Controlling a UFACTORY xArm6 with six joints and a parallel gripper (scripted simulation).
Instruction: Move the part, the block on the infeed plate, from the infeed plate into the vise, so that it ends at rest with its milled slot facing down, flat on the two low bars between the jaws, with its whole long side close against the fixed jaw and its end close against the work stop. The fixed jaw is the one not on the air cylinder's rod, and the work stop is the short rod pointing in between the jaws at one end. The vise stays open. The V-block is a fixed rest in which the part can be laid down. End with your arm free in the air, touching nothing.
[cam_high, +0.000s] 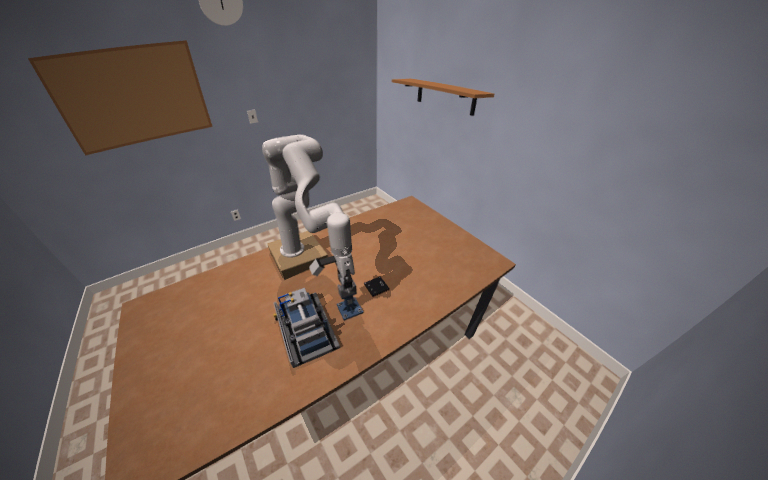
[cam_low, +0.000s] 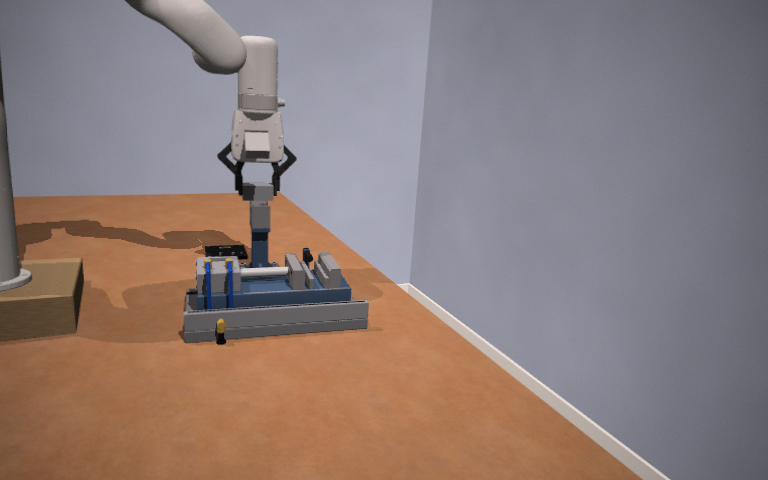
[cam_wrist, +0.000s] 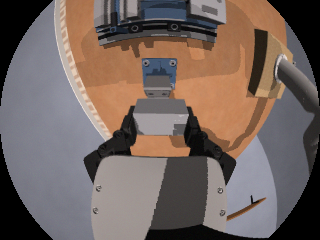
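Gripper (cam_low: 257, 187) clamped on grey part (cam_low: 258, 191), frame centre-left, above blue V-block (cam_low: 260, 243); vise (cam_low: 271, 288) below, open.

The hand (cam_wrist: 160, 128) is clamped on a grey block (cam_wrist: 160, 118), hanging over the blue V-block (cam_wrist: 159, 74). Beyond it, the vise (cam_wrist: 156, 3) sits on the brown bench (cam_wrist: 220, 87).

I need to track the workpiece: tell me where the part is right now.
The part is clamped in the gripper, lying level above the V-block, just behind the vise in the exterior view, with the empty infeed plate to its left.
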